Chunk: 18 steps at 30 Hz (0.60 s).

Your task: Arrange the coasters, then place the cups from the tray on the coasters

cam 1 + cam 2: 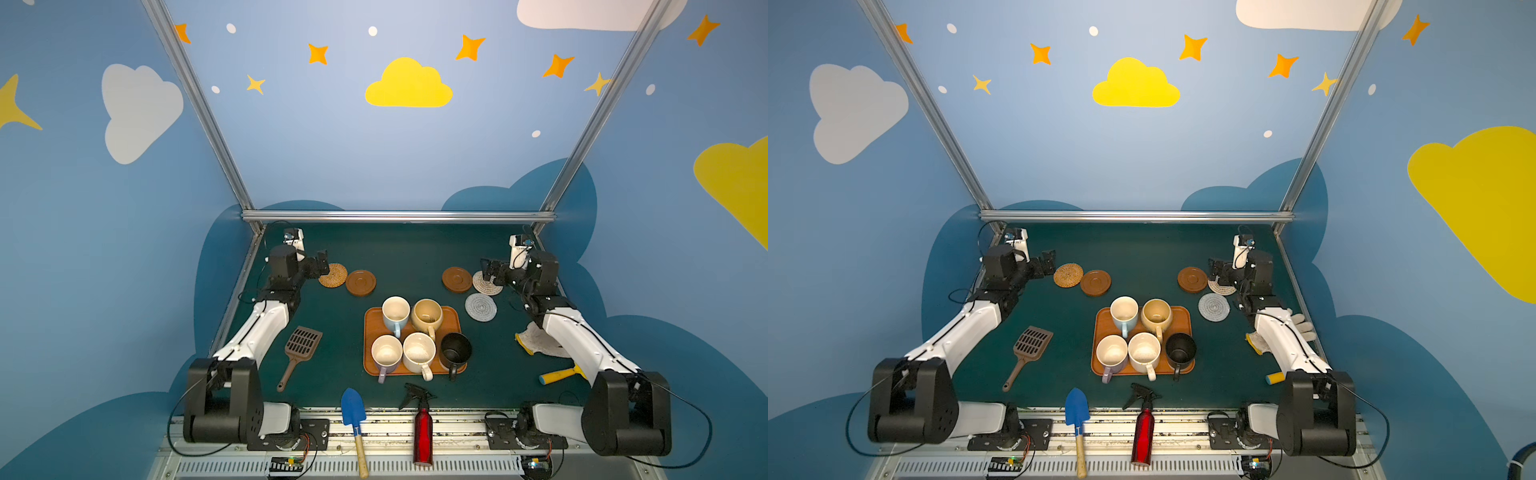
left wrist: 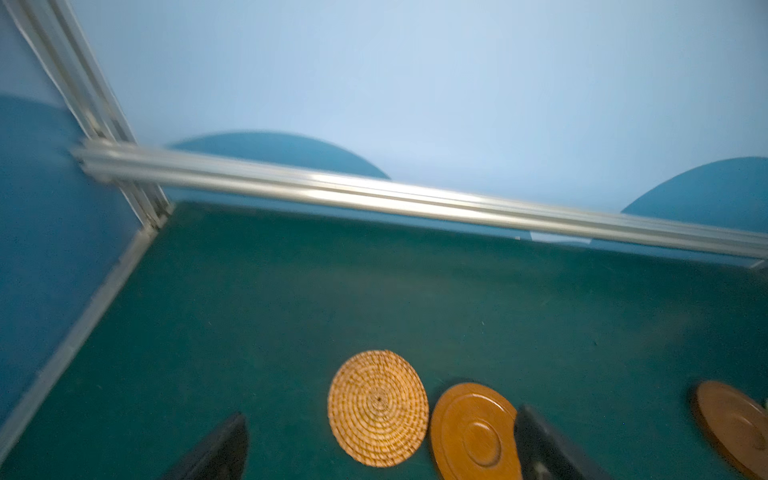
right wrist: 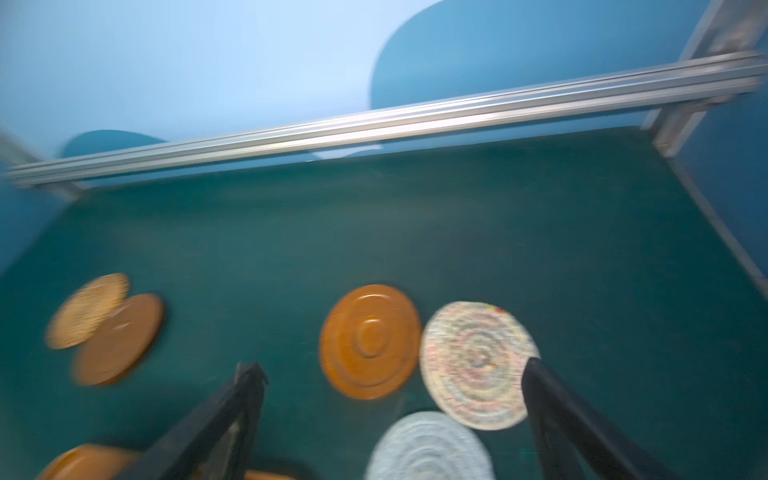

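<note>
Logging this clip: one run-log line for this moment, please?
left gripper open, empty; right gripper open, empty; cups on tray; coasters bare

Five coasters (image 1: 360, 283), five cups (image 1: 395, 312), and one tray (image 1: 372, 326), scoop (image 1: 302, 343), trowel (image 1: 353, 405), spray bottle (image 1: 423, 432).

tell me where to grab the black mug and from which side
Probably its right-hand wall, from above: one finger inside the rim, one outside. The black mug stands upright at the right near corner of the tray, handle pointing to the near edge, with the cream speckled mug close on its left. Its right side is free, toward the right gripper.
</note>
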### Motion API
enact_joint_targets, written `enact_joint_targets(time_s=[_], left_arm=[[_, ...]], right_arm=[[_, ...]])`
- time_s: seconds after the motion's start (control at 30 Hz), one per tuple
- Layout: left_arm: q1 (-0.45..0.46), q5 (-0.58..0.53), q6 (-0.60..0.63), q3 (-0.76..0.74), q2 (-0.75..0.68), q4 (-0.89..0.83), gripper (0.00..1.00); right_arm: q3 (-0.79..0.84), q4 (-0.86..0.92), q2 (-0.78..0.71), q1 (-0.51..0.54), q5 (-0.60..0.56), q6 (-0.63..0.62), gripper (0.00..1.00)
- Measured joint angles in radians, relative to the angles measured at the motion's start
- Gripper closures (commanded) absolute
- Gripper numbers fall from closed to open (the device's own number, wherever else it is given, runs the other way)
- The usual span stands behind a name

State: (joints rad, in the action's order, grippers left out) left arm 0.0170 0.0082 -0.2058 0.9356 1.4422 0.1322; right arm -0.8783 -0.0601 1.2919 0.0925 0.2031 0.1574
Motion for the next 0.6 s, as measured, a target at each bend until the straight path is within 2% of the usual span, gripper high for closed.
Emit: enact_joint_targets(time_s=[0.07,0.13,0.2,0.37,0.5,0.6], left_arm=[[0.009,0.025,-0.031,0.086,0.112,-0.079,0.16],[0.021,0.040,-0.052,0.172,0.225,-0.159,0.22],[0.038,0.045,-0.067,0.270,0.343,-0.253,0.24],[0.084,0.011,-0.084,0.486,0.534,-0.452,0.25],[0.105,-0.017,-0.111,0.626,0.644,-0.565,0.30],[0.109,-0.059,-0.132,0.661,0.694,-0.622,0.32]], right_arm=[[-0.057,0.074,0.000,0.029,0.034,0.012,0.05],[-0.106,0.141,0.000,0.052,0.069,0.019,0.05],[-0.143,0.194,0.000,0.070,0.103,0.023,0.05],[-0.161,0.283,-0.001,0.072,0.145,0.029,0.05],[-0.164,0.351,-0.013,0.072,0.174,0.038,0.05],[-0.172,0.384,-0.032,0.073,0.189,0.040,0.05]])
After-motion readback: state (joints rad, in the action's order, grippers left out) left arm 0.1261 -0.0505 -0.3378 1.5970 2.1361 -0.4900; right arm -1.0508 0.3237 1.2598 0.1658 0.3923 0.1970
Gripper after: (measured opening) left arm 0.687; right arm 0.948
